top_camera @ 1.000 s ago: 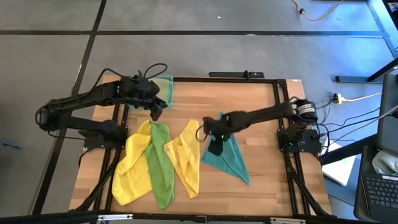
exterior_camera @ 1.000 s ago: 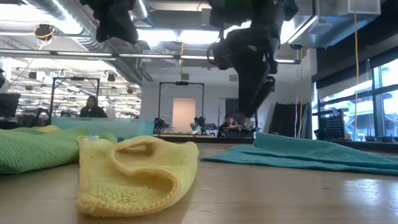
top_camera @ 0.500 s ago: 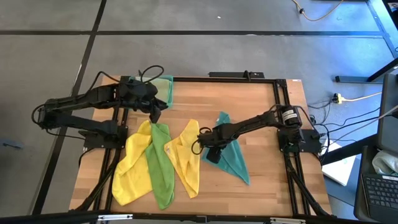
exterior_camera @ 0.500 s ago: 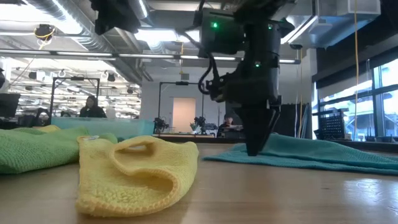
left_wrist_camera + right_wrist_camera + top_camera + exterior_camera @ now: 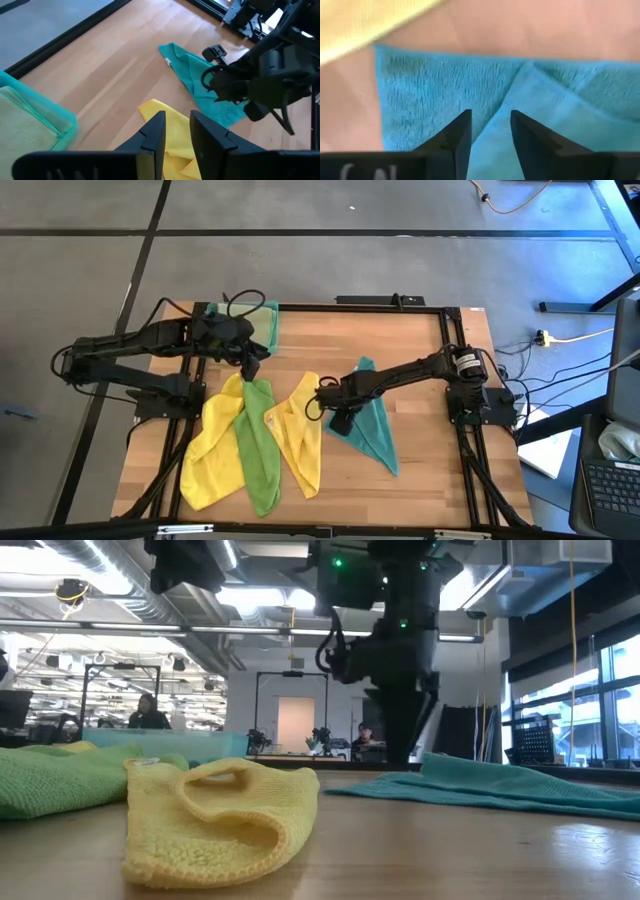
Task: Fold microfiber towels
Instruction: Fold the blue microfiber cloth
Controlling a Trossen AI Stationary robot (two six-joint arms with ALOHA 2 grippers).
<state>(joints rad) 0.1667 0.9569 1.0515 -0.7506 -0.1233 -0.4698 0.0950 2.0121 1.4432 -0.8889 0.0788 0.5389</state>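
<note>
Four microfiber towels lie flat on the wooden table: a yellow one, a bright green one, a second yellow one and a teal one. A pale olive towel lies in the teal tray at the far left. My right gripper points down at the teal towel's left corner, part open over a ridge of the cloth. My left gripper hovers above the table near the tray, its fingers a little apart with nothing between them. My right gripper comes from above, pointing down, at the teal towel near its left corner. A raised fold of the cloth runs up between the two fingers. The rest of the towel lies flat on the table.
A black frame borders the table. The tray stands in the far left corner. Bare wood lies between the tray and the teal towel. People and equipment show in the room behind the table.
My right gripper has gone down onto the teal towel's left corner, shifting a little toward the table's left edge. The towel has puckered there. My left gripper has stayed near the tray.
</note>
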